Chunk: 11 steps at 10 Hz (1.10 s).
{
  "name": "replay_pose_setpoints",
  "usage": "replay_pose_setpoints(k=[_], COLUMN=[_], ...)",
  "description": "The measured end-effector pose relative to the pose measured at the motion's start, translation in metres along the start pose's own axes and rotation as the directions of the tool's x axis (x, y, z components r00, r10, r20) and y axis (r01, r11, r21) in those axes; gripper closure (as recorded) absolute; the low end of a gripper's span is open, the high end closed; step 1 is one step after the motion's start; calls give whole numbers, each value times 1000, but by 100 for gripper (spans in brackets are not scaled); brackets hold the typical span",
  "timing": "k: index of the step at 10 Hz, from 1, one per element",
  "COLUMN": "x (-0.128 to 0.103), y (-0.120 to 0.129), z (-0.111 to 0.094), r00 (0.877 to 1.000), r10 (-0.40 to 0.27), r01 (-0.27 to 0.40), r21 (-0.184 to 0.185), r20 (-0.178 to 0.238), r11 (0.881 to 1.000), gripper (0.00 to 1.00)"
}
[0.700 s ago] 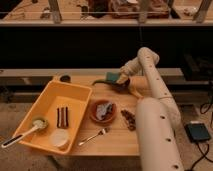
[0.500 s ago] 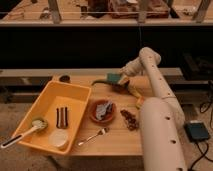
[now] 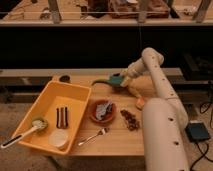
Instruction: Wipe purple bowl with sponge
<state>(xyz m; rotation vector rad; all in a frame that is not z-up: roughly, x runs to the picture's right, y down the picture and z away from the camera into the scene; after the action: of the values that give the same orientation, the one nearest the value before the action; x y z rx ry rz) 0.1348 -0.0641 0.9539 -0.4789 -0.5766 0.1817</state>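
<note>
The sponge (image 3: 115, 80) — a small teal block — is pinched in the jaws of the gripper (image 3: 121, 79) above the far edge of the table (image 3: 116, 144). The purple bowl (image 3: 64, 78), almost black, is seen at the far-left corner — its base hidden behind the bin (image 3: 79, 94).

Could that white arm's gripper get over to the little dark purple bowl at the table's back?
Probably yes. The gripper, holding the teal-green sponge block, is at the wooden table's back edge; the small dark purple bowl sits further along it, beside the yellow plastic bin, with nothing tall between.
</note>
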Motion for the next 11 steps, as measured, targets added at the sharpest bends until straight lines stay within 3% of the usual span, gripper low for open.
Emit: replay_pose_setpoints(k=[4,11], x=[37,39], y=[0,-3], z=[-21,-21], r00=[999,999], r10=[36,41], r01=[-36,-41], r21=[19,25], r20=[-30,-34], r11=[999,999], gripper=[100,100])
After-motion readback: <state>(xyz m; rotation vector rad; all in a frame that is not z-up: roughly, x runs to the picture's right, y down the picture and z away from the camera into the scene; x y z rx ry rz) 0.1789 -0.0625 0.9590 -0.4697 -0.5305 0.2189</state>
